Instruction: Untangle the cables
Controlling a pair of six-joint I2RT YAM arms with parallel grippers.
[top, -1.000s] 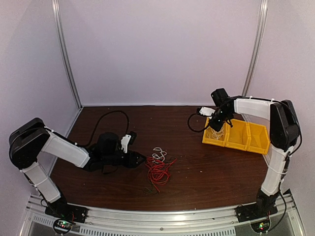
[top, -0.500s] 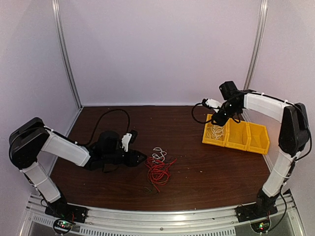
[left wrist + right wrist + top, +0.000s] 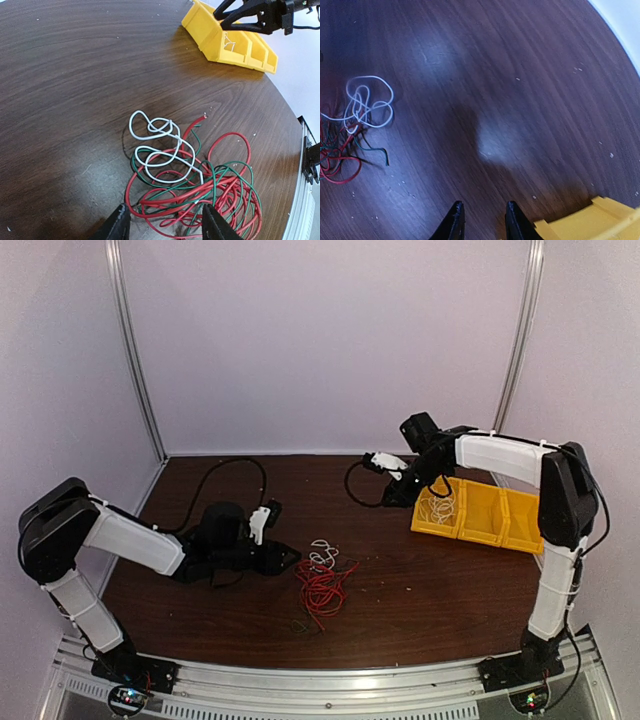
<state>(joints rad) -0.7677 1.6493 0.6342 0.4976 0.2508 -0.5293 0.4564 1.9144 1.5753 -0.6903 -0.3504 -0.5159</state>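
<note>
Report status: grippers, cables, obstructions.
Left gripper open. Right gripper open, empty, by the yellow bin. Red, green, white cables knotted, just ahead of left gripper. Nothing blocking.

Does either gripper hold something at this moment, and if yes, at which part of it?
Nothing is held. The left gripper stands open at the edge of the cable tangle; the right gripper is open above the table.

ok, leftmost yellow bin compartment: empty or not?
Not empty: a white cable lies loosely coiled in the yellow bin, leftmost compartment.
</note>
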